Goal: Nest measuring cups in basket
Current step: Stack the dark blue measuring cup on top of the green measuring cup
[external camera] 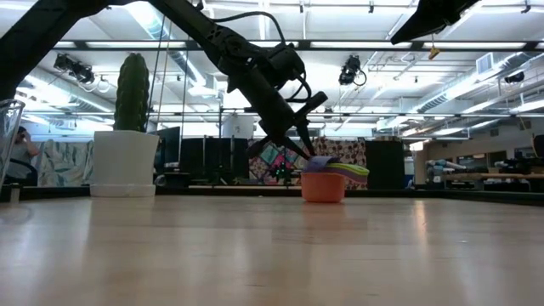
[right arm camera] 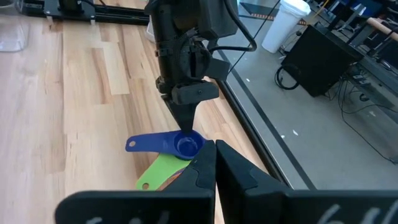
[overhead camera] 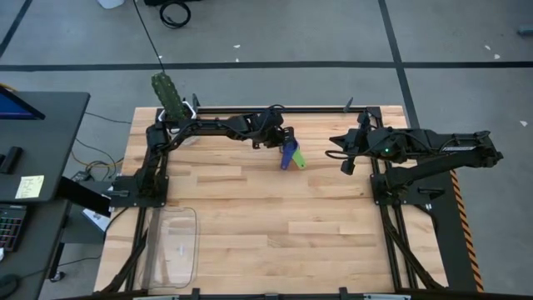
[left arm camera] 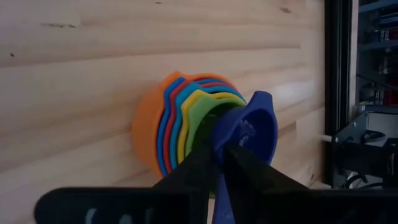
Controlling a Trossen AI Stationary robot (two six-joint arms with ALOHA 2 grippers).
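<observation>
No text, label, brand, number or sign can be read in any of the views. The small yellow paper note (overhead camera: 28, 186) on the dark side desk (overhead camera: 50, 125) carries marks too small to make out, and the blue lit monitor screen (overhead camera: 14, 106) on that desk shows nothing legible. The coloured wall panels (external camera: 59, 161) far behind the bench in the low view are blurred, so whether they bear writing cannot be told.
</observation>
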